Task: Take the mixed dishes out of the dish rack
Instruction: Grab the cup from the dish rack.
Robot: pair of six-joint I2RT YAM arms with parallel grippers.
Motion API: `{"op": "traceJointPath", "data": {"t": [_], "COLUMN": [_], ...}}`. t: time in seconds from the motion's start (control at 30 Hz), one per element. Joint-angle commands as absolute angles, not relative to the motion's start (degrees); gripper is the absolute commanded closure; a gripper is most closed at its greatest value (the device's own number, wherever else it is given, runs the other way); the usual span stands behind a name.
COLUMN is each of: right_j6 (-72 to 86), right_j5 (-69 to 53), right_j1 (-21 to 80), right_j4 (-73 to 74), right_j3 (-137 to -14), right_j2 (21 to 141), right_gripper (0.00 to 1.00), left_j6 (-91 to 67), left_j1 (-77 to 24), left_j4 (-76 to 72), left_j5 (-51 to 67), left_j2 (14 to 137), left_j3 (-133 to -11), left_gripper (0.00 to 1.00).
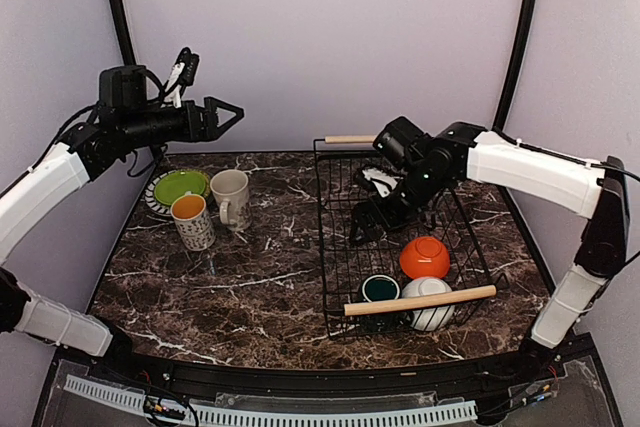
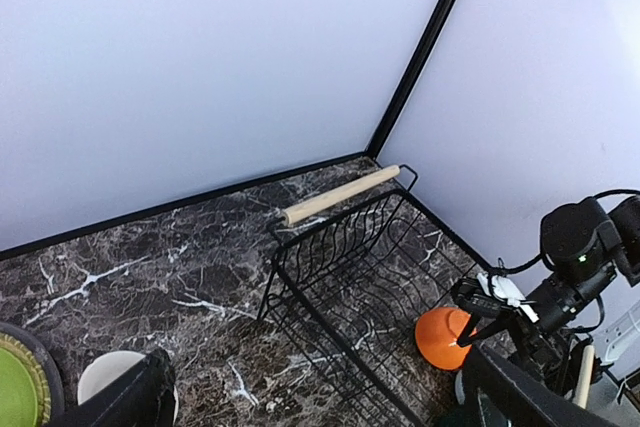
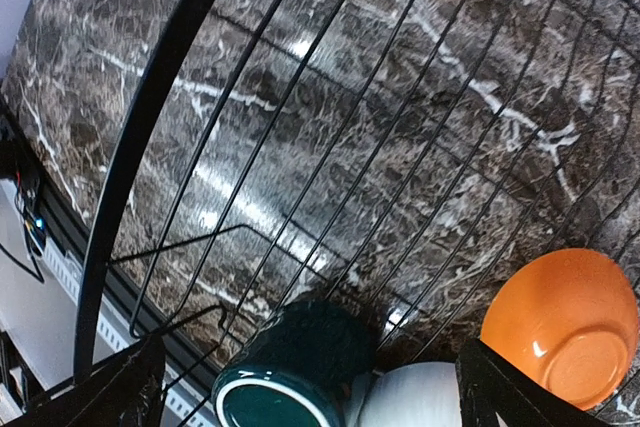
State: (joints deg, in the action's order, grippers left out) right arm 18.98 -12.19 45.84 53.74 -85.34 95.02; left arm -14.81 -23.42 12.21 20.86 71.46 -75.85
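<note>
The black wire dish rack [image 1: 322, 237] stands on the right of the marble table. At its near end are an upturned orange bowl [image 1: 424, 257], a dark green cup [image 1: 380, 288] and a white bowl [image 1: 432, 319]. My right gripper [image 1: 362, 230] hangs open inside the rack, just above the green cup [image 3: 300, 367] and holding nothing. Far left, a lime-green plate [image 1: 180, 186] lies on a patterned plate [image 1: 153, 199], beside a cream mug [image 1: 232, 197] and a patterned mug [image 1: 191, 219]. My left gripper [image 1: 235, 117] is raised above them, open and empty.
The rack's wooden handles cross its near end [image 1: 420, 300] and far end [image 1: 350, 139]. Black frame posts [image 1: 118, 7] stand at the back corners against pale walls. Bare marble [image 1: 270, 277] lies between the mugs and the rack.
</note>
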Motion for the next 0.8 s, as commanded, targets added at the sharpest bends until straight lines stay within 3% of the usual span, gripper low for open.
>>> {"op": "traceJointPath", "data": {"t": [0.0, 0.33, 0.77], "right_j6": [16.7, 16.0, 17.9], "right_j5": [-13.3, -12.1, -7.5], "right_j1": [48.9, 54.9, 57.8], "right_j4": [62.8, 72.0, 70.6], "right_j3": [-87.7, -90.3, -87.0], "right_j2": [97.7, 102.8, 107.2], "right_gripper": [0.01, 0.01, 0.01], "left_j6": [-11.6, -8.8, -8.9], "left_j1": [-23.5, -23.6, -23.6], "left_j4": [12.0, 13.1, 13.2], "left_j5": [20.3, 18.2, 18.3], "left_j2": [71.1, 71.1, 72.1], "left_j3": [-71.4, -69.5, -69.4], "left_gripper": [0.01, 0.01, 0.01]}}
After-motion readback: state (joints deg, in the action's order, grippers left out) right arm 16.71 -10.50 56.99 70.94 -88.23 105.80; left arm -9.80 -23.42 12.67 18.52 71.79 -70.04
